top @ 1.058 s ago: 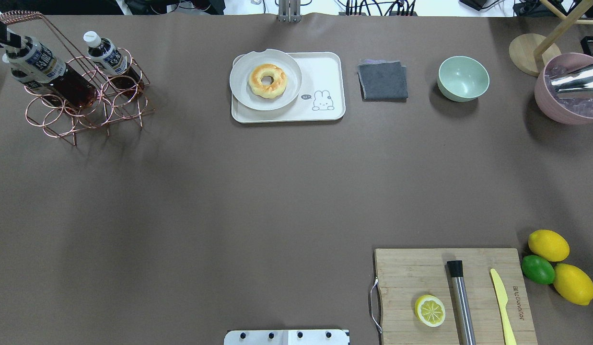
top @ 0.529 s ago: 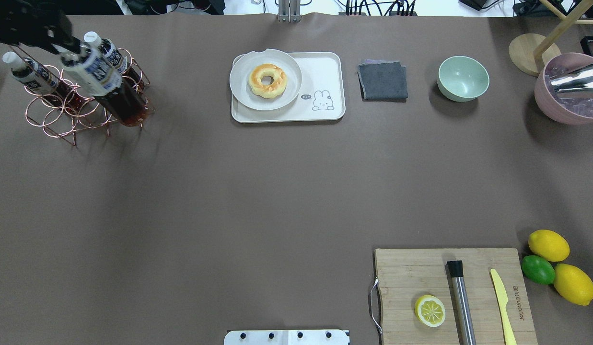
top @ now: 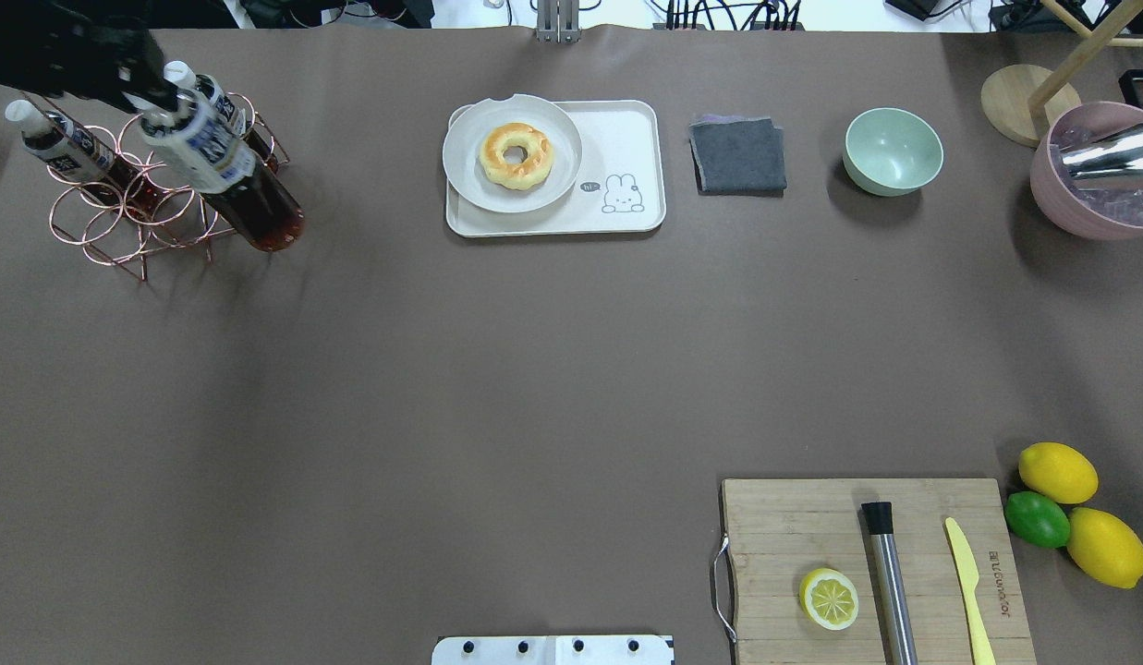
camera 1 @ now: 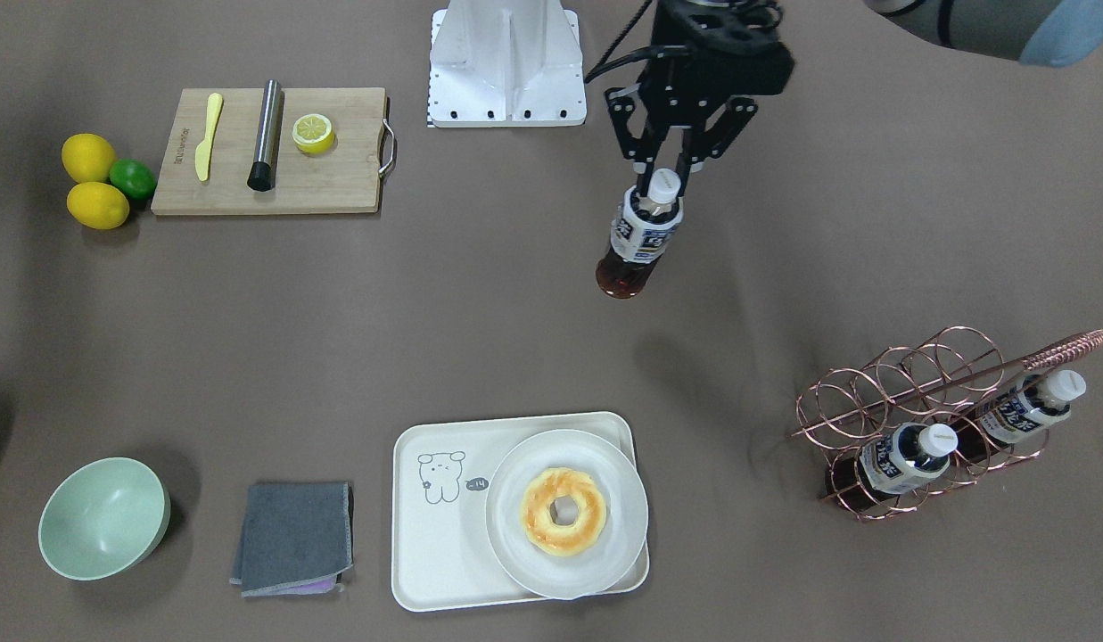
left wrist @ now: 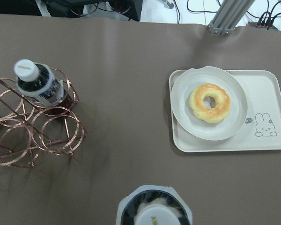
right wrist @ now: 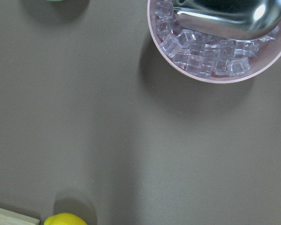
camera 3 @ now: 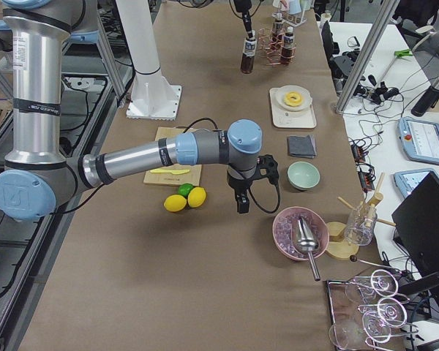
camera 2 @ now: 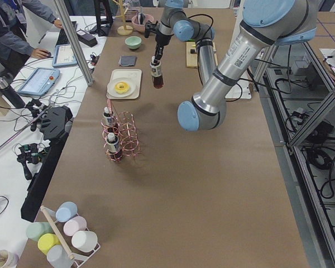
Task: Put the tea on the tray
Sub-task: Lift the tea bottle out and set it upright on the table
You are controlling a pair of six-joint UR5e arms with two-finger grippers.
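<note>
My left gripper (camera 1: 662, 181) is shut on the white cap of a tea bottle (camera 1: 644, 237) and holds it upright in the air, between the copper wire rack (camera 1: 908, 392) and the robot's base. In the overhead view the held bottle (top: 227, 175) is beside the rack (top: 118, 217), left of the tray. Its cap (left wrist: 154, 214) shows at the bottom of the left wrist view. The cream tray (camera 1: 426, 544) holds a white plate (camera 1: 605, 553) with a donut (camera 1: 564, 510). My right gripper (camera 3: 240, 203) hangs near the lemons; it is open.
Two more tea bottles (camera 1: 903, 456) stand in the rack. A grey cloth (top: 737, 154), a green bowl (top: 893, 151) and a pink ice bowl (top: 1093, 175) lie right of the tray. A cutting board (top: 793, 545) and lemons (top: 1056, 472) are at the near right.
My left gripper has lifted the tea bottle out of the rack and carried it to the right, off the rack's side. Nothing else has moved.
</note>
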